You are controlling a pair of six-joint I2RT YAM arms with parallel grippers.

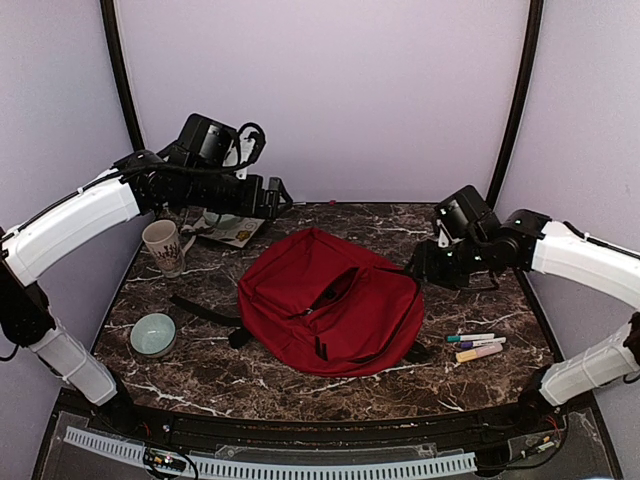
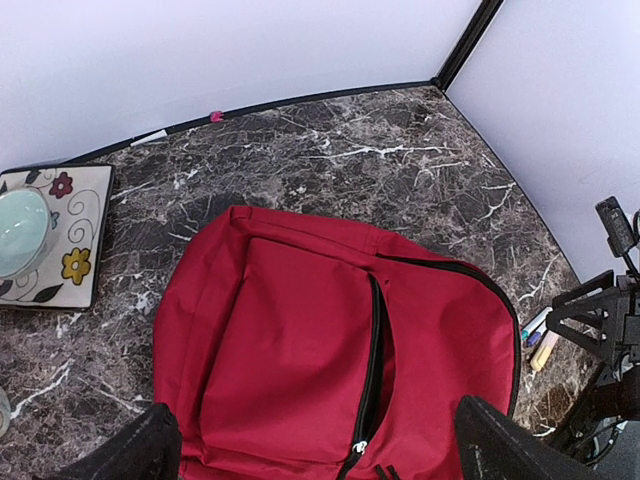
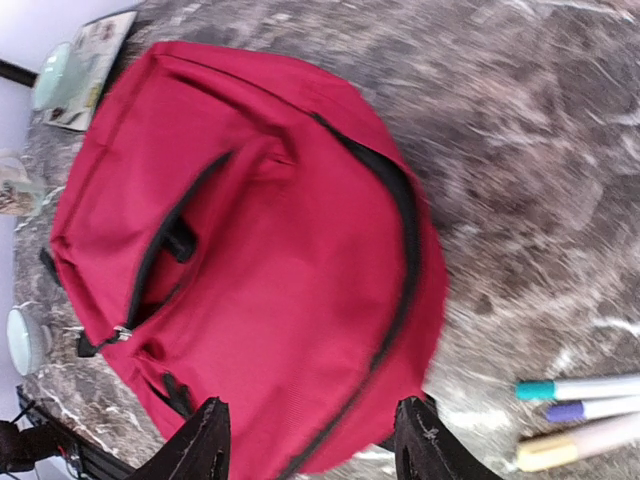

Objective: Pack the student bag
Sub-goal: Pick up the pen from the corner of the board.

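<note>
Bag position: the red backpack (image 1: pixel 330 300) lies flat in the middle of the marble table (image 1: pixel 250 385), black straps trailing out on its left side. The zip of its front pocket stands partly open, with a dark gap along it.

Left gripper (image 1: pixel 273 197): we see it raised beyond the backpack's far left corner, well apart from the fabric. In the left wrist view its fingers (image 2: pixel 140 450) sit at opposite edges of the picture, so the jaws are spread wide with nothing between them; the backpack fills the space below.

Right gripper (image 1: pixel 420 265): it is just beside the backpack's far right edge. We cannot tell whether it touches the fabric. The right wrist view is blurred, but the two fingers (image 3: pixel 205 440) stand clearly apart and hold nothing.

Other items (none of them touching the backpack): a mug (image 1: pixel 163 246) and a pale bowl (image 1: pixel 153 334) to the left, and three markers (image 1: pixel 478 346) to the right, near the front edge.
</note>
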